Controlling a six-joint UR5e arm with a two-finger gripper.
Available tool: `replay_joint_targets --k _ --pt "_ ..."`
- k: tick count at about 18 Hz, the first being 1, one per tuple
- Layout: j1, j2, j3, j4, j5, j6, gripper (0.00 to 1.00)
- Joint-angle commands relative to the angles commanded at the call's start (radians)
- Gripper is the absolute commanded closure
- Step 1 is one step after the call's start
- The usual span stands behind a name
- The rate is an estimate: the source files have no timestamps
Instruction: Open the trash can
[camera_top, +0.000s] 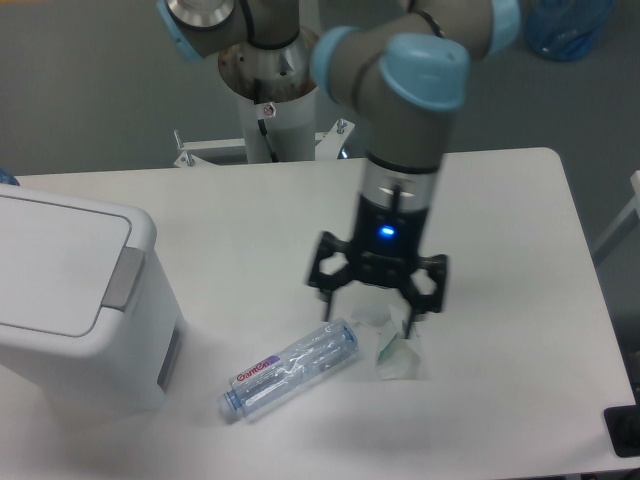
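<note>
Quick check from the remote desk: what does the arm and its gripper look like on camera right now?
The arm is built of grey metallic tube links with light blue caps on the joints. Its wrist ends in a grey and white cylinder. Below that sits the black two-finger gripper, with angular black linkages and a small blue light glowing on its body. No loose cables show along the arm.

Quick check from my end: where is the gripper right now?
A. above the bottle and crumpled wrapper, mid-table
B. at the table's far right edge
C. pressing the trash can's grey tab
A: the open gripper hangs above the bottle and crumpled wrapper, well right of the closed trash can.
</note>
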Motion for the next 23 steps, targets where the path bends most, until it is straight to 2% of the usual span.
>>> replay_joint_targets --k 2,6,10,16,23 --pt "-0.031 0.015 -0.009 0.017 -0.019 -0.021 0.0" --pt "-0.114 0.032 -0.037 0.016 -0.027 -0.106 0.0" --pt "-0.135 0.072 -0.107 0.017 -0.025 -0.121 0.0" --pt "-0.161 0.074 -0.114 0.017 -0.022 -0.207 0.0" --pt "-0.164 0.069 -0.143 0.023 -0.019 -0.198 0.0"
